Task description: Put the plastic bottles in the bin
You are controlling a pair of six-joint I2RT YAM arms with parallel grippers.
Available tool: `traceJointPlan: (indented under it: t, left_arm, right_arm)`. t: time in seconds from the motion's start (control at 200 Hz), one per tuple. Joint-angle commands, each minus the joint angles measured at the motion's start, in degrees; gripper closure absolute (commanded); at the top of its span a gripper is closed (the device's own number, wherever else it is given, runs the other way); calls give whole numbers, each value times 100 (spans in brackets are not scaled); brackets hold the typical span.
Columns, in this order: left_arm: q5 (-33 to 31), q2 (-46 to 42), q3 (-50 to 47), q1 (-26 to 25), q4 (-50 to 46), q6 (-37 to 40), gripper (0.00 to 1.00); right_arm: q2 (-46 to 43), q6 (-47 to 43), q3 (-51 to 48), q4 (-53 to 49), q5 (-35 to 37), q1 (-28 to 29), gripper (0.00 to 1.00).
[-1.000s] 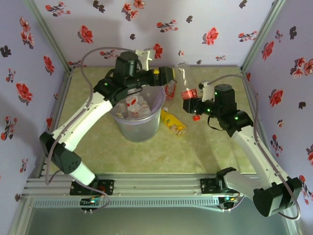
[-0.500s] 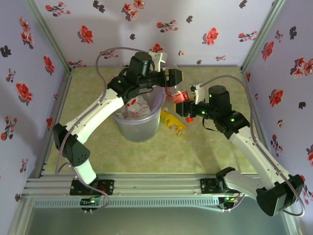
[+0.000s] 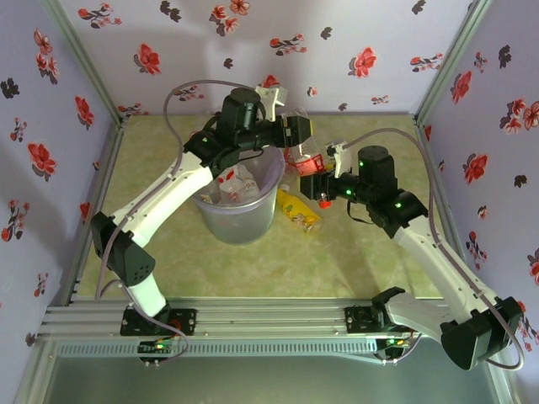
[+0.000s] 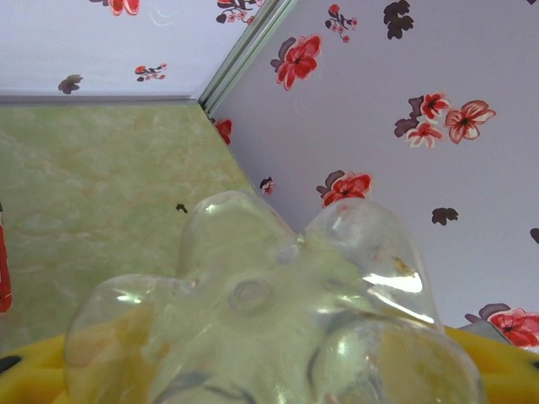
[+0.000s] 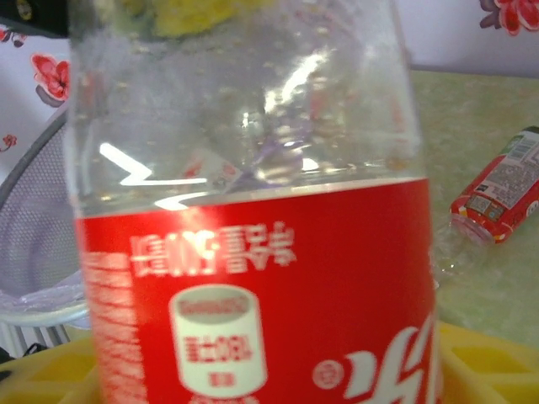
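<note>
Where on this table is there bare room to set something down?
Bare: the wide strip of table between the bin and the arms' bases, and the far left corner behind the bin. Crowded: right of the bin, where the yellow-labelled bottle lies and the left gripper and right gripper meet at a red-labelled bottle.

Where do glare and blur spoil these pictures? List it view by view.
Left wrist: the clear bottle base sits very close, soft-focused, with a white highlight on its right lobe. Right wrist: the red-labelled bottle is close and blurred, white reflections streaking its clear part. Top external: even light, no strong glare on the bin.
</note>
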Motion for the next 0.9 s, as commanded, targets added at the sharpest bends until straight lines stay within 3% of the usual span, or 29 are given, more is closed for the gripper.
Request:
traceJointPlan:
  t: [0.0, 0.26, 0.425, 0.66, 0.89]
  left_arm:
    - [105, 3, 194, -33, 321, -51, 45]
    - [105, -5, 221, 57, 477, -108, 49]
    - [100, -45, 272, 181, 484, -84, 50]
    - [87, -207, 529, 484, 335, 99, 54]
    - [-49, -549, 958, 954, -164, 495, 65]
  right_arm:
    - [5, -44, -62, 68, 77, 29, 23]
    - [-317, -37, -23, -111, 516, 1, 1]
    - [-694, 62, -41, -393, 983, -218, 1]
    - [-1220, 580, -324, -396, 1105, -1024, 1]
    - [-989, 912, -447, -743, 1275, -1630, 1]
